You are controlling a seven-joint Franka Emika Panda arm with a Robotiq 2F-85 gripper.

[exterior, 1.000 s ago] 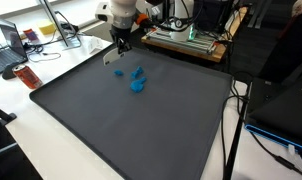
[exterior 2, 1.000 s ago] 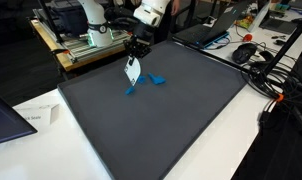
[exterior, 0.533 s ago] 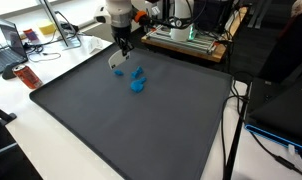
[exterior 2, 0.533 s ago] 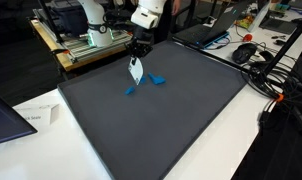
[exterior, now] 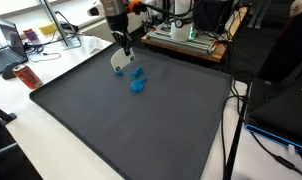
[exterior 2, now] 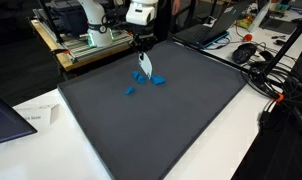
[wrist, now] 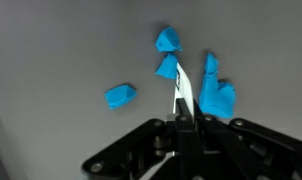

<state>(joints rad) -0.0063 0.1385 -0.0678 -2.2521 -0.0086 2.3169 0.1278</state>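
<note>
My gripper [exterior: 122, 46] hangs over the far part of a dark grey mat [exterior: 131, 125]. It is shut on a thin white flat piece [exterior: 118, 62] that hangs below the fingers, above the mat. In the wrist view the white piece [wrist: 183, 92] stands edge-on between the shut fingers of the gripper [wrist: 181, 118]. Several small blue crumpled pieces [wrist: 120, 95] lie on the mat below; the largest [wrist: 217, 96] is just to its right. They show in both exterior views [exterior: 138, 85] [exterior 2: 157, 79], beside the white piece [exterior 2: 144, 65] and gripper [exterior 2: 141, 44].
The mat covers a white table [exterior 2: 51, 112]. Behind the mat stands a rack of electronics [exterior: 186, 40]. A laptop [exterior: 9, 40] and a red can [exterior: 28, 76] are off the mat's edge. Cables and a mouse [exterior 2: 247, 52] lie on the other side.
The gripper has lifted and shifted sideways along the far edge of the mat, carrying the white piece with it. The blue pieces have stayed where they were.
</note>
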